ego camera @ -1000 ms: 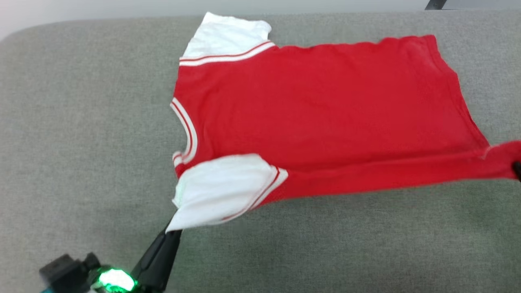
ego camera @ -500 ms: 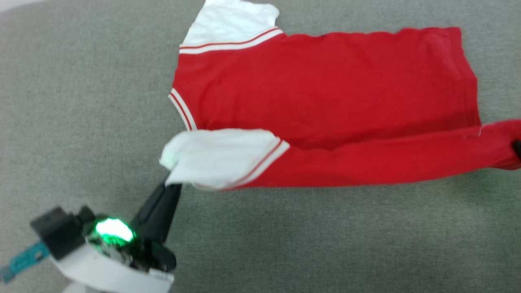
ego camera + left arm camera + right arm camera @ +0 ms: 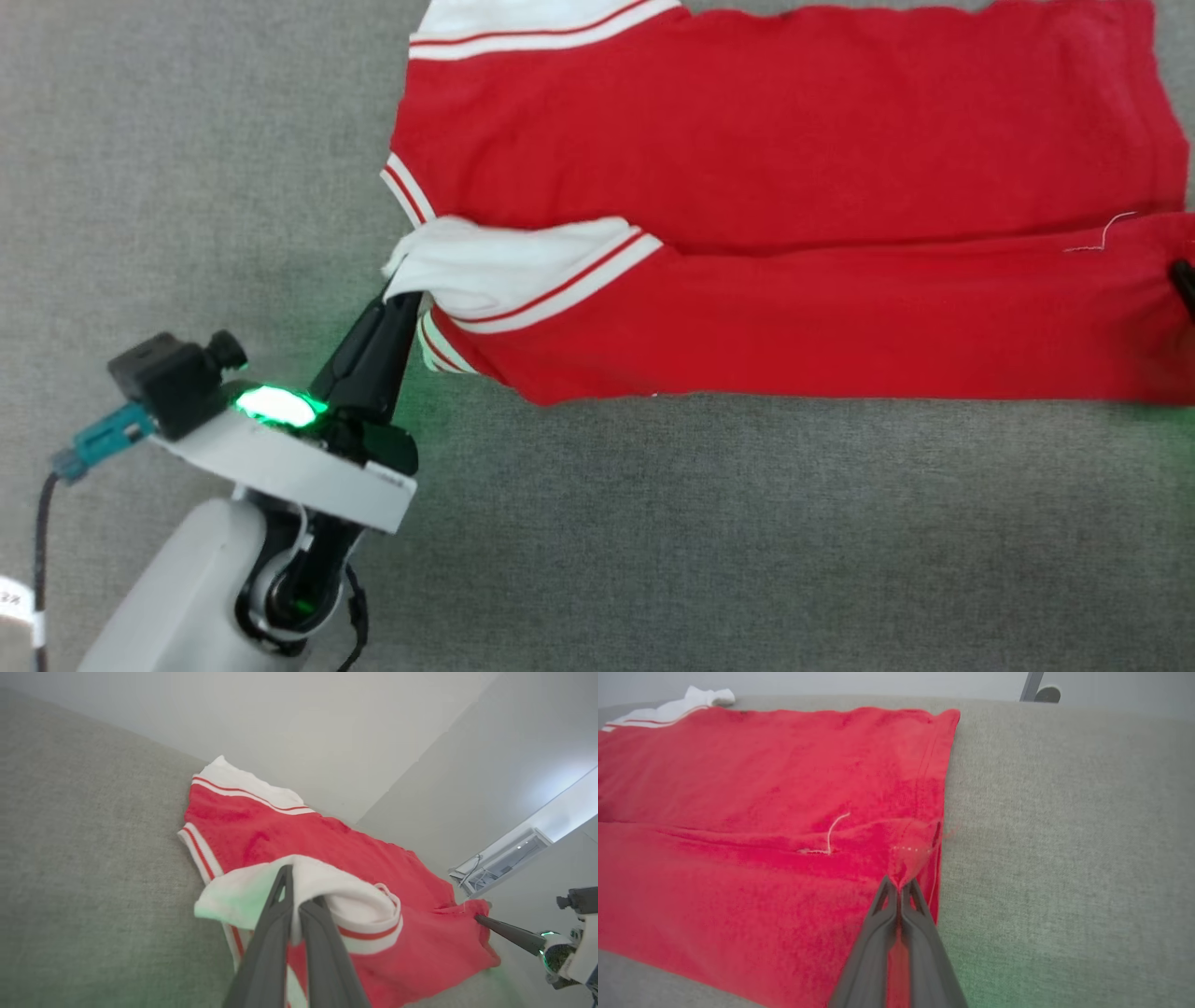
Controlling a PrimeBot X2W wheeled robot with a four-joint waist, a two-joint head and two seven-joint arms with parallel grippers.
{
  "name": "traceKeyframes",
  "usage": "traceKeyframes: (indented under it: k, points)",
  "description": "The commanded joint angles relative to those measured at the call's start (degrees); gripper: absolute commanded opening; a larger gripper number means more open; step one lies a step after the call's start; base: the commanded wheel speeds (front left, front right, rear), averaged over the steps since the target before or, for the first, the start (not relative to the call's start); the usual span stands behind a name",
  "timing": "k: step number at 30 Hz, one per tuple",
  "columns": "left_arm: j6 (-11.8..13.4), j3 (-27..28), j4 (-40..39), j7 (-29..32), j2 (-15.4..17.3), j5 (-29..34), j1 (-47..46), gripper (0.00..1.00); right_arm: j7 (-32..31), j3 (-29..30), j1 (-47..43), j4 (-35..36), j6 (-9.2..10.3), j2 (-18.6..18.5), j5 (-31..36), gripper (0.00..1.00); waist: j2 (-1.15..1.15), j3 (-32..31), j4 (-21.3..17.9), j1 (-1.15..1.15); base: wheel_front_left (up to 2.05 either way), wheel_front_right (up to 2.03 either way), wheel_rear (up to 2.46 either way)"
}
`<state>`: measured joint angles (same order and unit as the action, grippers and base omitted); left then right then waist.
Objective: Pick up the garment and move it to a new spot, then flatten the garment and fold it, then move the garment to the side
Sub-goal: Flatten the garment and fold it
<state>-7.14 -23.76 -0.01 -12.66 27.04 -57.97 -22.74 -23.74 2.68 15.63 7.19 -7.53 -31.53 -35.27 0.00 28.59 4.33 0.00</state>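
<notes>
Since the earlier head view, the near long edge of the garment [image 3: 747,140] has been carried farther over its body, so that the lifted white sleeve [image 3: 504,261] now overlaps the striped collar trim [image 3: 406,191]. The camera has also tipped downward, which shifts the whole scene up the frame.

At left, the left pincer [image 3: 401,306] is clamped on the sleeve's edge. At right, the right pincer [image 3: 1184,280] is clamped on the near hem corner [image 3: 915,849], as its wrist view confirms.

The garment lies on the grey padded surface [image 3: 187,140], neck to the left and hem to the right, with no lettering showing and its near part turned over.

We judge the jersey light, soft and limp. It sags between the two holds, so both ends must travel together to keep the fold line straight. Seamed edges such as cuff and hem give the firmest purchase, since single-layer cloth may slip out.

The sleeve is bunched at the left grip and would need smoothing. A loose thread [image 3: 836,830] trails just beside the hem and might snag. A metal post [image 3: 1031,683] stands beyond the surface's far edge, well apart from the work.
</notes>
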Motion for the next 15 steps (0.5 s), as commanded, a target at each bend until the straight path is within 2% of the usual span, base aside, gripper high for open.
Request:
traceKeyframes:
  k: [1,9,13,15]
  points:
    - [-0.37,-0.28,1.49,-0.24,-0.61,-0.15,-1.25,0.0,0.7,-0.35,0.68,-0.73,0.1,0.01,-0.17,0.0,0.0,1.49,0.17,0.0,0.0,0.0,0.0]
    - [-0.36,-4.1,12.1,-0.18,-0.68,3.03,-4.28,0.0,2.79,-4.24,1.5,-5.35,0.1,0.31,-0.26,0.0,0.0,3.32,0.01,0.0,0.0,0.0,0.0]
    - [-0.02,-6.05,16.47,1.14,-0.02,5.42,-5.42,0.1,3.92,-5.0,1.82,-7.21,0.1,0.53,-0.33,0.0,0.0,3.12,0.19,0.0,0.0,0.0,0.0]
    - [-0.03,-6.56,17.9,1.38,-0.25,5.77,-5.92,0.19,4.41,-5.38,2.08,-8.05,0.1,0.73,-0.34,0.0,0.0,2.77,0.21,0.0,0.0,0.0,0.0]
